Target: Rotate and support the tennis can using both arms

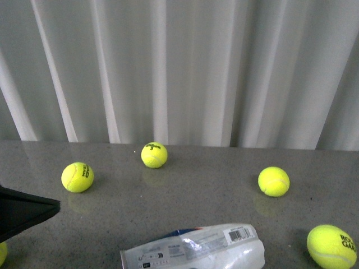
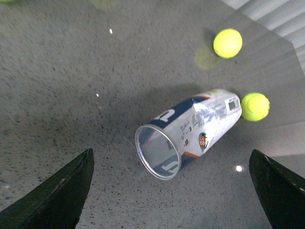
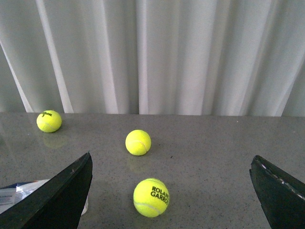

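Note:
The tennis can (image 1: 193, 249) lies on its side on the grey table near the front edge, its label with a barcode facing up. In the left wrist view the tennis can (image 2: 190, 131) points its open rim toward the camera, and no ball shows inside. My left gripper (image 2: 171, 200) is open, its fingers (image 2: 57, 200) spread wide, short of the rim and not touching it. A black part of the left arm (image 1: 25, 213) shows at the left edge. My right gripper (image 3: 170, 198) is open and empty, with one end of the can (image 3: 19, 191) beside its finger.
Yellow tennis balls lie loose on the table: one (image 1: 77, 177) at the left, one (image 1: 154, 155) at the back, one (image 1: 274, 181) at the right. A Roland Garros ball (image 1: 331, 246) lies right of the can. A white curtain (image 1: 179, 67) hangs behind the table.

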